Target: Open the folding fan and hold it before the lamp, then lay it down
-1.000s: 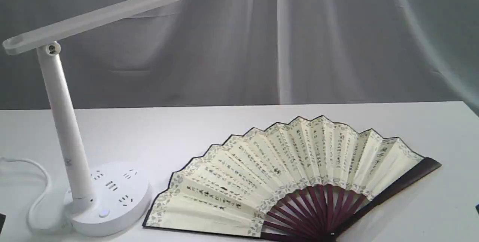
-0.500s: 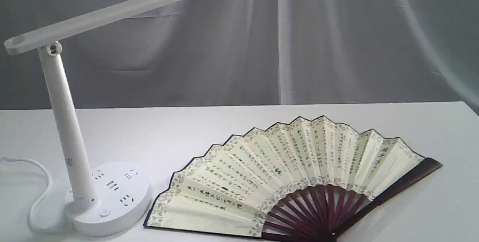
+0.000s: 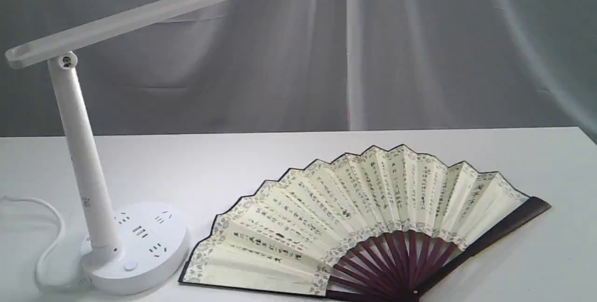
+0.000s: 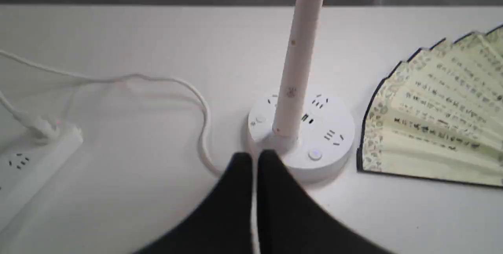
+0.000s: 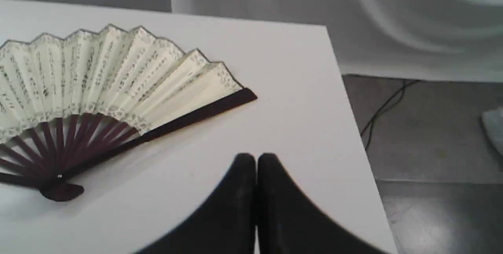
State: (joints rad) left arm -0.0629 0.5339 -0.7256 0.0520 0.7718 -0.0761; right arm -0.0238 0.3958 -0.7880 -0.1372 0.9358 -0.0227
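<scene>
Plainly, the white table carries everything. At its left end the lamp stands on its round base, post slanted and long bar head angled up over the tabletop, which leaves open air beneath where a fan could be shown. Just beside that base, apart from it as far as I can tell, the folding fan lies flat and fully spread, calligraphy up (so the laying-down step looks done, in my judgement). Neither arm shows in the exterior view. The left gripper is drawing up and away, high above the table, black fingers pressed together on nothing. The right gripper is closed and empty too, clear of the fan's dark guard, probably lifting away so the paper isn't disturbed.
</scene>
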